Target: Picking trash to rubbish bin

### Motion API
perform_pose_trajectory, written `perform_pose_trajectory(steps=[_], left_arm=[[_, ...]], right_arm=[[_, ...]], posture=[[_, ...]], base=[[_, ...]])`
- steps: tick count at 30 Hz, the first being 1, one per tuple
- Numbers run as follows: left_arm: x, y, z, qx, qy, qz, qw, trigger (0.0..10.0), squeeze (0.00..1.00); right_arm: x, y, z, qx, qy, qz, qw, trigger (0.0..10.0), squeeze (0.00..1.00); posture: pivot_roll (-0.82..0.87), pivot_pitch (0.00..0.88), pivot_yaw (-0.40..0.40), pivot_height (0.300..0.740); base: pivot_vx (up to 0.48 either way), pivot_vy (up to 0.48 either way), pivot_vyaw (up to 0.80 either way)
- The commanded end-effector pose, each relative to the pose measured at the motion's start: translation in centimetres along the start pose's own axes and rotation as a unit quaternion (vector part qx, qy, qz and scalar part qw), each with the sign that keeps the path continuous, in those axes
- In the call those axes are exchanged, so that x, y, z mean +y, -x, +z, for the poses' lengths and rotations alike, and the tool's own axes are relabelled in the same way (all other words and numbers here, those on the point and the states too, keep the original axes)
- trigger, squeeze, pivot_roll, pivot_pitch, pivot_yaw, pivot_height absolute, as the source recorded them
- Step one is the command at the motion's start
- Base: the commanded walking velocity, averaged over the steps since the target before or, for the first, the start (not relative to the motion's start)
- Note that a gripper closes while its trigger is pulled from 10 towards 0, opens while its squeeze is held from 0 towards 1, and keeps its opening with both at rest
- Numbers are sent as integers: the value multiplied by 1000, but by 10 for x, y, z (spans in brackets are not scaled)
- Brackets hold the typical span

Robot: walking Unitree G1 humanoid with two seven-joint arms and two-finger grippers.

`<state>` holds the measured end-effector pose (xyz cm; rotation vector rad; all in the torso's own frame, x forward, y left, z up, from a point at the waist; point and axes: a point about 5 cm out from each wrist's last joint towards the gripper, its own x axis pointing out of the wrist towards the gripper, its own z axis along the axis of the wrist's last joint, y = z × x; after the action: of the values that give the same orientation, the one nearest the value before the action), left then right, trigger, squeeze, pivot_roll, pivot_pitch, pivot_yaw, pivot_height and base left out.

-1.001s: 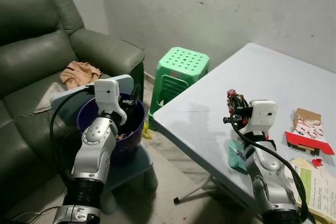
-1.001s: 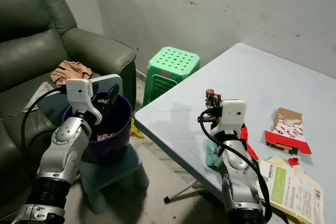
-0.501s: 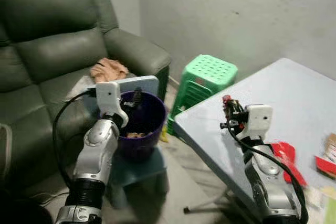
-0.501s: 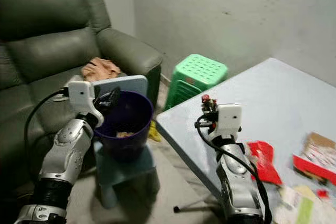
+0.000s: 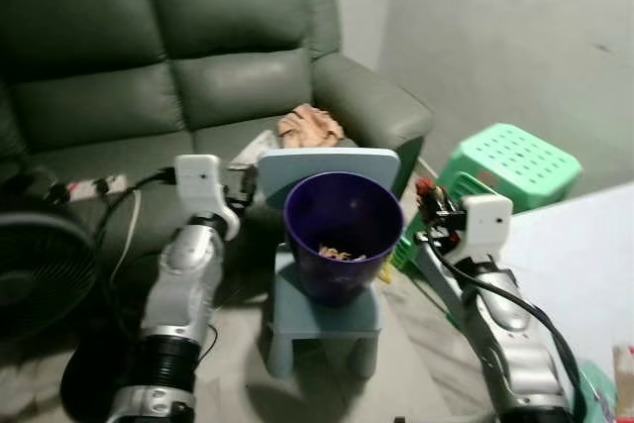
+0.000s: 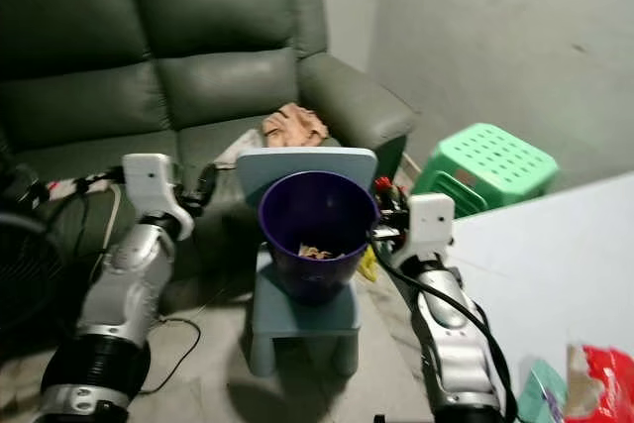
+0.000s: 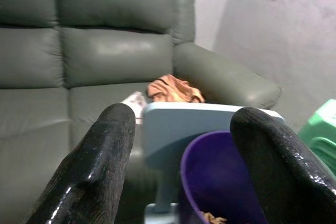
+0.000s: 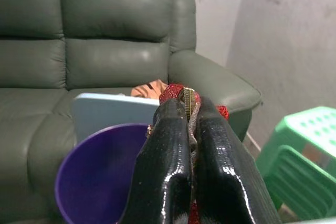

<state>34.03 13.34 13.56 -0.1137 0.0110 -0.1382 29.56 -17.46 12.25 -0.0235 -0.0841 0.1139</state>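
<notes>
**Wrapper held beside the bin, drop not yet made**

While the robot faces the purple rubbish bin [image 5: 342,235], everything can be placed from that bin, largest thing first. Behind the bin stands the dark green sofa [image 5: 198,56], with a crumpled tan cloth [image 5: 311,125] on its seat just beyond the bin. To the bin's right and farther back is a green plastic stool [image 5: 505,160]; nearer, on that same side, the pale table [image 6: 535,274] begins, with a red packet [image 6: 594,378] at its near edge. Left of the bin, well apart, a black fan [image 5: 40,279] sits on the floor. The bin itself stands on a small grey-blue chair [image 5: 327,319], whose backrest rises directly behind it, and some scraps already lie at its bottom.

The right gripper [image 8: 188,124] is just to the right of the bin's rim, at about rim height, its fingers pinched close on a red and gold wrapper [image 8: 182,94]. The left gripper [image 7: 181,145] hovers left of the bin, fingers spread wide and holding nothing.

Judging by this, the carrying step is nearly over and the release comes next. That calls for bringing the right gripper over the bin's mouth, since the wrapper appears to be beside the rim and not above the opening, then parting the fingers.

No brand, label or writing can be read on the wrapper or the packet.
</notes>
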Motion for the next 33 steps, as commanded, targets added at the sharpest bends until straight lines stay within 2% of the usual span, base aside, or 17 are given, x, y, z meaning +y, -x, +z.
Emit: perform_pose_trajectory(steps=[1, 4, 20, 33], left_arm=[[8, 0, 3, -2, -8, 14, 1000, 10000, 0], [7, 0, 3, -1, -8, 13, 1000, 10000, 0], [5, 2, 3, -5, 4, -4, 1000, 10000, 0], [3, 2, 3, -4, 4, -10, 1000, 10000, 0]], right_arm=[[5, -3, 6, -10, -7, 9, 1000, 10000, 0], [8, -2, 7, -17, -30, 16, 999, 10000, 0], [11, 1, 6, -11, -32, 51, 998, 10000, 0], [12, 2, 6, -9, -34, 53, 998, 10000, 0]], posture=[[10, 0, -79, 740], [10, 0, -81, 740], [14, 0, -83, 740], [14, 0, -82, 740]], base=[[0, 0, 800], [0, 0, 267], [0, 0, 0], [264, 0, 0]])
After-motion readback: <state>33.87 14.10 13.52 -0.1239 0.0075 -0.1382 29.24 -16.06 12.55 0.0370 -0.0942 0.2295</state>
